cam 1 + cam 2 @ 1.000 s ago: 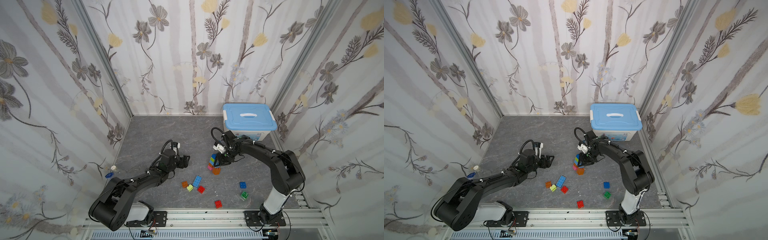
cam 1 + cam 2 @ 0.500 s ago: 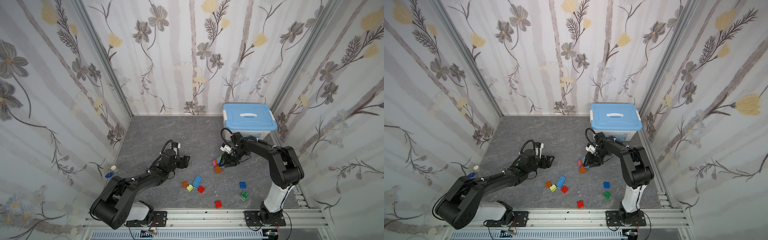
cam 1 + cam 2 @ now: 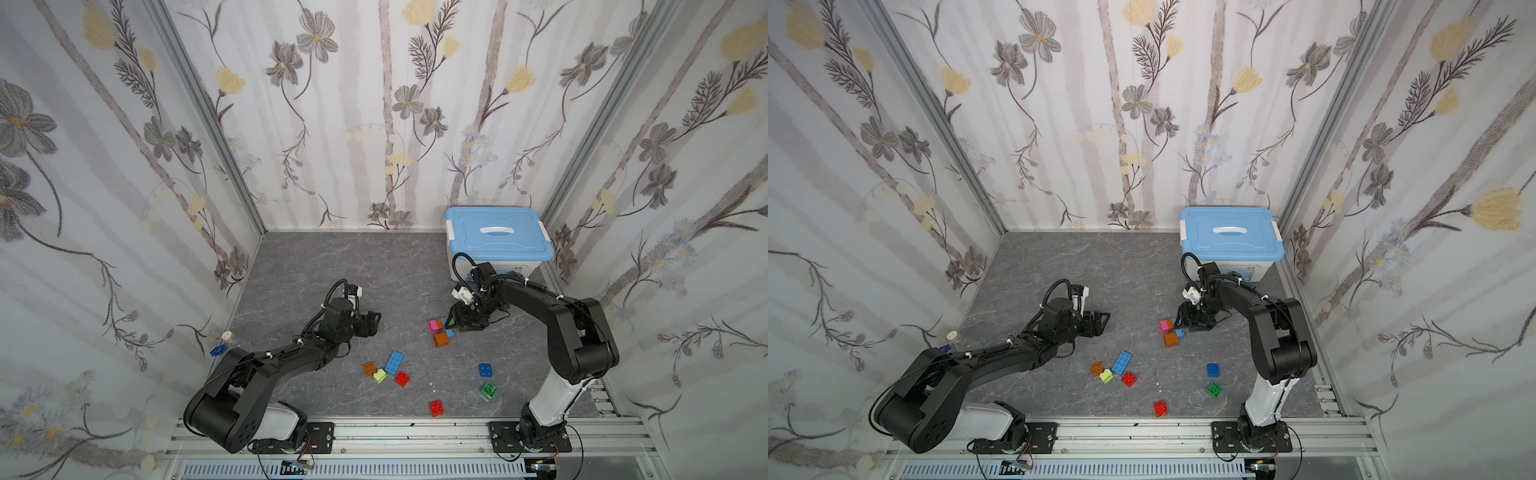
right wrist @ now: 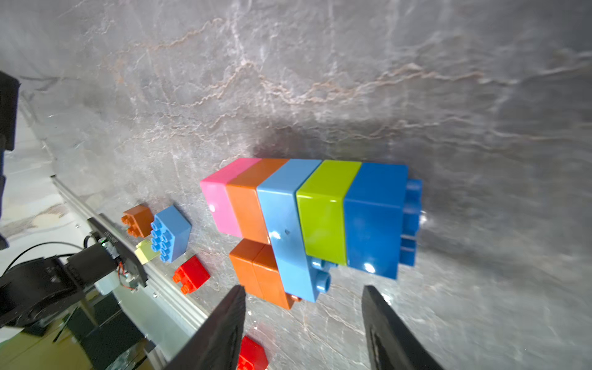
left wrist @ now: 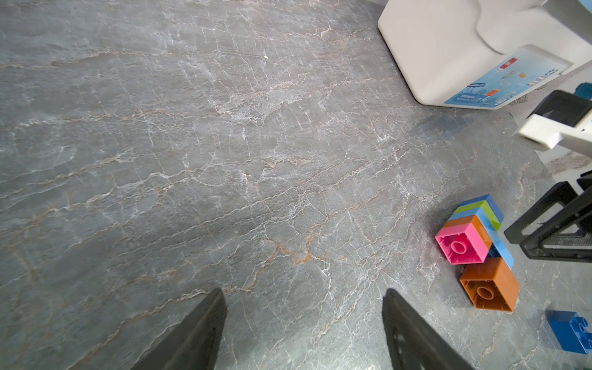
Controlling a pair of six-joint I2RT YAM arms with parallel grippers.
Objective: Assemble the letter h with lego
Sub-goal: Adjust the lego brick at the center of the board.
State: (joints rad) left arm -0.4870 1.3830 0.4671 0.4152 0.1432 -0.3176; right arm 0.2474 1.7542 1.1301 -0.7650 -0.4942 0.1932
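Right wrist view: joined lego stack (image 4: pixel 323 211) lies on its side on the table (image 4: pixel 416 80), just ahead of the right gripper (image 4: pixel 302 288). Jaws apart, gripping nothing. The end of the stack's long light-blue brick (image 4: pixel 285 224) reaches toward the gap and touches neither finger. Stack, 7 bricks: pink, orange, long light-blue, lime, blue in a row, 2 more orange against the light-blue overhang.

Left gripper (image 5: pixel 304 290): spread wide, bare table between the fingers, stack well off to its side.

Loose in both top views, back from both grippers toward the arm bases: 2 red bricks (image 3: pixel 402 378), 1 orange brick (image 3: pixel 369 368), 1 lime brick (image 3: pixel 379 375), 1 other light-blue brick (image 3: pixel 394 362), 1 blue brick (image 3: pixel 485 369), 1 green brick (image 3: pixel 489 390).
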